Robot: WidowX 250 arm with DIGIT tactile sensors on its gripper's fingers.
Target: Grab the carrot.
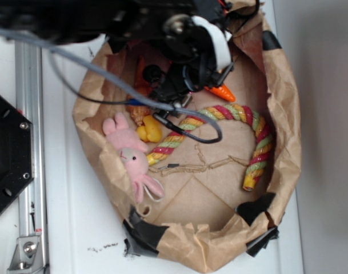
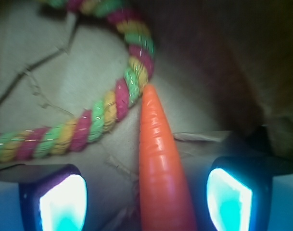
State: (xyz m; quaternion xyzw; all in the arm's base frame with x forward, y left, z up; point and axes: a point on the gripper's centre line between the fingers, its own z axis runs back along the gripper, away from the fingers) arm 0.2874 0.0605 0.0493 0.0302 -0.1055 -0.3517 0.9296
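Wide-apart gripper [image 2: 146, 197] fingers [image 2: 64, 202] astride glossy tapered carrot [image 2: 160, 173], tip against twisted striped rope [image 2: 95, 120].

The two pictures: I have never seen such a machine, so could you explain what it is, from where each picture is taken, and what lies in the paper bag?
The black machine at the top of the exterior view is a robot arm. Its end is a gripper with two fingers that can close on things. The exterior picture looks down on the whole scene. The wrist picture comes from a camera on the arm itself, looking past the fingers.

Below the arm is an open brown paper bag on a white table. In it lie a striped rope, a pink plush rabbit, a small yellow toy and an orange carrot.

Nothing is held yet. The fingers stand open, one on each side of the carrot. The carrot's tip meets the rope.
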